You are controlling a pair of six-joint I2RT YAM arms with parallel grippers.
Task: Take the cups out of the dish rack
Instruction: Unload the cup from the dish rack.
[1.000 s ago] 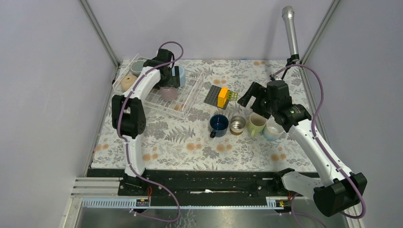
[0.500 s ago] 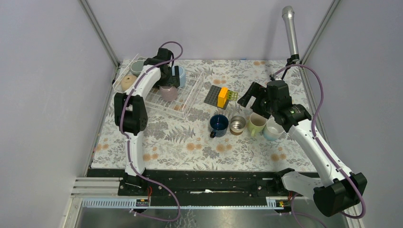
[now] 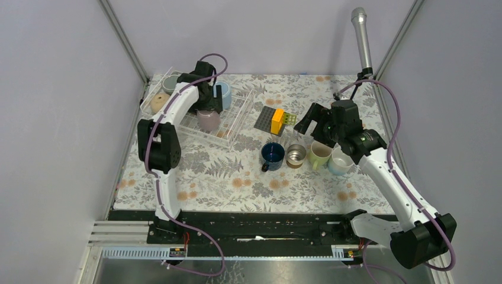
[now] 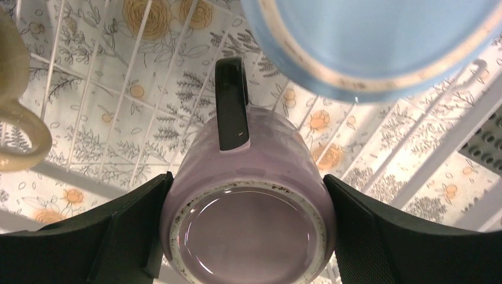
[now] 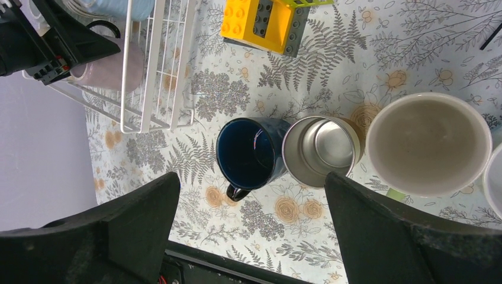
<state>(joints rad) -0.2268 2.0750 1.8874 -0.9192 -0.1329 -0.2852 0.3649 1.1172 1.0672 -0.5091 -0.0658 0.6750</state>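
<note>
The dish rack (image 3: 238, 116) of white wire stands at the back left. It holds a grey mug (image 3: 170, 84), a tan mug (image 3: 160, 103), a light blue mug (image 3: 223, 93) and an upturned mauve mug (image 3: 208, 120). My left gripper (image 3: 206, 105) reaches down into the rack. In the left wrist view (image 4: 245, 236) it is shut on the mauve mug (image 4: 248, 219), one finger on each side. My right gripper (image 3: 312, 121) hangs open and empty above the navy mug (image 5: 248, 152) and steel mug (image 5: 322, 151). A pale green mug (image 3: 319, 155) and a pale mug (image 3: 340, 163) stand beside them.
A dark grey studded plate (image 3: 265, 118) with a yellow block (image 3: 277, 120) and a green block lies between the rack and the unloaded mugs. A silver cylinder (image 3: 361, 35) leans in the back right corner. Metal frame posts edge the floral mat.
My left gripper has shifted a little at the mauve mug, and the mug sits slightly nearer in the rack. The right arm has barely moved.
</note>
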